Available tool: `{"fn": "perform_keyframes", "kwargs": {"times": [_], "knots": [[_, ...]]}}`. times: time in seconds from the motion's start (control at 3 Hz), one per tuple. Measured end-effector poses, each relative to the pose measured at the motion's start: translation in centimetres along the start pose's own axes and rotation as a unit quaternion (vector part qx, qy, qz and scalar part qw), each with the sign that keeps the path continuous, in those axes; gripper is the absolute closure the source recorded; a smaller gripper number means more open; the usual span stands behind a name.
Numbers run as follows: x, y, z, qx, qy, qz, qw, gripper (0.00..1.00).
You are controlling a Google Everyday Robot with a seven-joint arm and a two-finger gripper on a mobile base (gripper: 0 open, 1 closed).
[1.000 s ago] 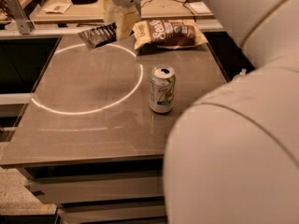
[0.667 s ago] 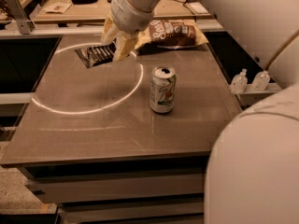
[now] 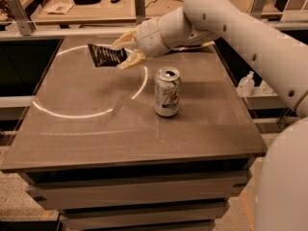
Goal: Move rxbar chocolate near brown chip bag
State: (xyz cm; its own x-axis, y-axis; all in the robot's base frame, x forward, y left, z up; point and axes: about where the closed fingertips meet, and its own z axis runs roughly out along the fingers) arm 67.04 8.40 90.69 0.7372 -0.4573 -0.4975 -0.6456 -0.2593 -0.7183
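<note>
The rxbar chocolate (image 3: 106, 55), a flat dark wrapper with pale lettering, is held at its right end by my gripper (image 3: 126, 51). The pale fingers (image 3: 130, 59) are shut on it, one above and one below. The bar hangs a little above the back left part of the table (image 3: 96, 129). My white arm (image 3: 211, 13) reaches in from the right across the table's back edge. The brown chip bag is hidden behind the arm.
A white-and-green soda can (image 3: 167, 91) stands upright near the table's middle, in front and to the right of the gripper. A bright ring of light (image 3: 72, 113) lies on the left half. A workbench with clutter (image 3: 86, 1) stands behind.
The gripper has lowered the bar. The arm has swung down across the back of the table and now covers the chip bag.
</note>
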Motion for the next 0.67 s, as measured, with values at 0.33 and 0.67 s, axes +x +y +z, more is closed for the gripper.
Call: {"fn": "perform_keyframes", "kwargs": {"times": [0.33,0.67], "knots": [[-0.2,-1.7,-3.1,0.067,-0.022,0.013,0.9974,1.0],[-0.1,-2.7,-5.1,0.074,-0.02,0.039,0.9963,1.0]]}}
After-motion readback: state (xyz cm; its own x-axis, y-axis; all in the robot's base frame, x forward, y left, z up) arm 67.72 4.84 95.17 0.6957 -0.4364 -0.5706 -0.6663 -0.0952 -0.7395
